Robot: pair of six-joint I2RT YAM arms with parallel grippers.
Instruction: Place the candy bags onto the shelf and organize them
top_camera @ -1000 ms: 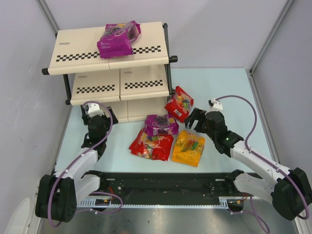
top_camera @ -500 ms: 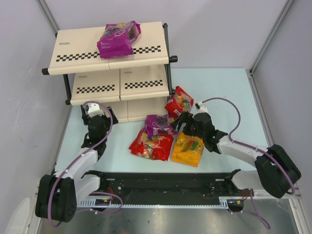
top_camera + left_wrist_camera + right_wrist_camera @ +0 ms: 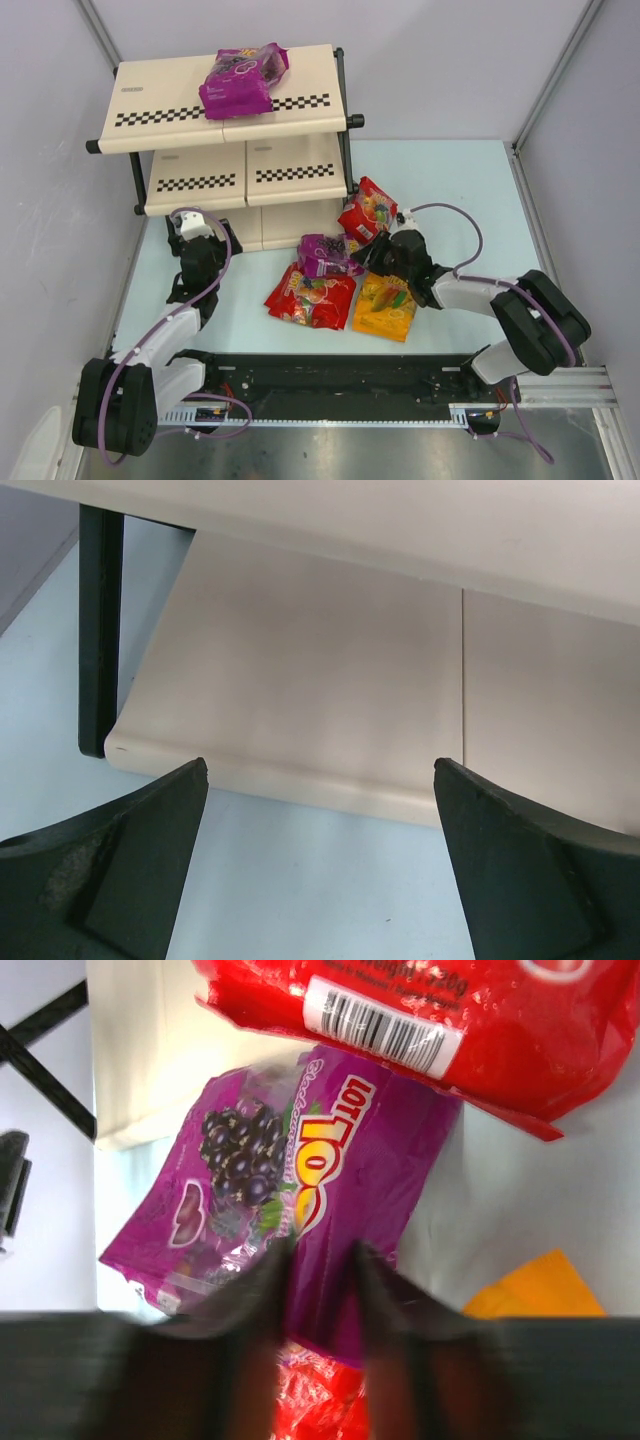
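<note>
right gripper [image 3: 318,1260] is at the near edge of the purple bag [image 3: 290,1180] on the table. its fingers are close together with bag film between them, and blur hides whether they clamp. left gripper [image 3: 320,770] is spread wide, facing the bottom board of the shelf [image 3: 300,680]. second purple bag [image 3: 243,80] lies on the top tier.

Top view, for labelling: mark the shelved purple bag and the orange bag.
shelved purple bag [image 3: 241,84], top view, pouch middle.
orange bag [image 3: 383,312], top view, lower half.
</note>
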